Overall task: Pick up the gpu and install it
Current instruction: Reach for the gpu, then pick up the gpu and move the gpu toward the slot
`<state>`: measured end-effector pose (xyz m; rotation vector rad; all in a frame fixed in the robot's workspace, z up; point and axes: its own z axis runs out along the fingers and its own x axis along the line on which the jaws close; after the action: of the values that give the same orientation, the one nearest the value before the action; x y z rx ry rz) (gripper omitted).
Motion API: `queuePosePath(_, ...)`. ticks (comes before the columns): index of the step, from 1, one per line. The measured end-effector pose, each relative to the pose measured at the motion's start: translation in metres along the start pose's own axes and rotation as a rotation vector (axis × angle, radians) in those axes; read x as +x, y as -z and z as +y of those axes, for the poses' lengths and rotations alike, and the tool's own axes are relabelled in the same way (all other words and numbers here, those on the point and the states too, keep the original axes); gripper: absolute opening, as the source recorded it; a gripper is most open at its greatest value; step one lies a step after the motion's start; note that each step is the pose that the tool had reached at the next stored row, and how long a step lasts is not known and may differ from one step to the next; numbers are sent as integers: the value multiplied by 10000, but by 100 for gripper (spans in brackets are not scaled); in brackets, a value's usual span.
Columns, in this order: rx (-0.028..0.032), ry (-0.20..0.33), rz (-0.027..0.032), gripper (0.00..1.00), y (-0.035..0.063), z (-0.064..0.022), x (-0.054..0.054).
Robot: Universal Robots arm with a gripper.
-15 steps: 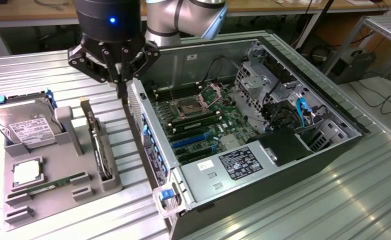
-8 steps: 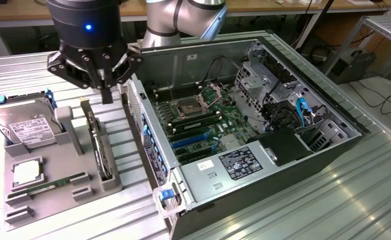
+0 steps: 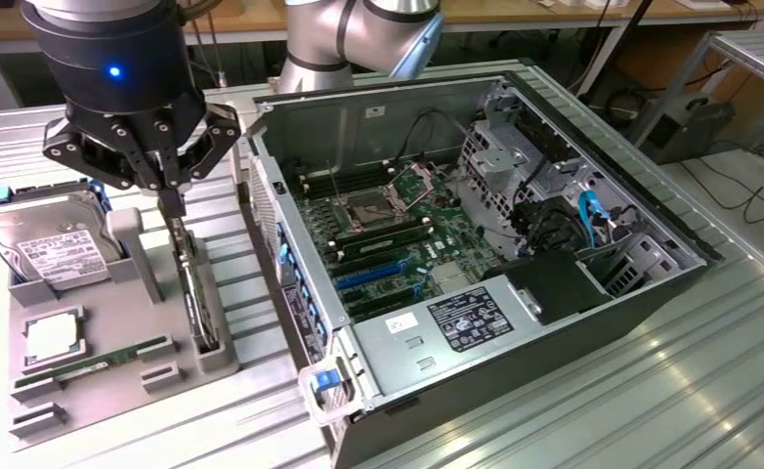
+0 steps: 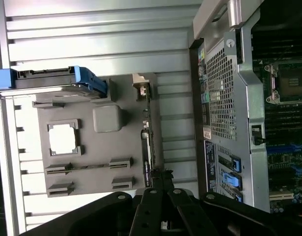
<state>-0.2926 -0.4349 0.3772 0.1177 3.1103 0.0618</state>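
The gpu (image 3: 197, 293) is a thin dark card standing on edge in a slot of the grey holder tray (image 3: 160, 327), to the exterior view's left of the open computer case (image 3: 577, 322). My gripper (image 3: 172, 207) hangs straight above the card's far end. Its narrow fingers are drawn together on the card's top edge. In the wrist view the gpu (image 4: 146, 157) appears edge-on as a dark strip, and the gripper (image 4: 161, 178) meets it at the strip's near end. The motherboard's blue slots (image 3: 369, 278) lie bare inside the case.
The same tray carries a silver hard drive (image 3: 50, 249) with a white label, a square chip (image 3: 51, 337) and a narrow green memory stick (image 3: 96, 363). The case wall (image 4: 229, 98) stands close beside the tray. Ribbed metal tabletop (image 3: 695, 391) surrounds everything.
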Motion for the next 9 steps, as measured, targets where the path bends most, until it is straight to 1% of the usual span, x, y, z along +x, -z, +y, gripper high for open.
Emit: queuePosePath(9,0,0,0,11,0,0,0)
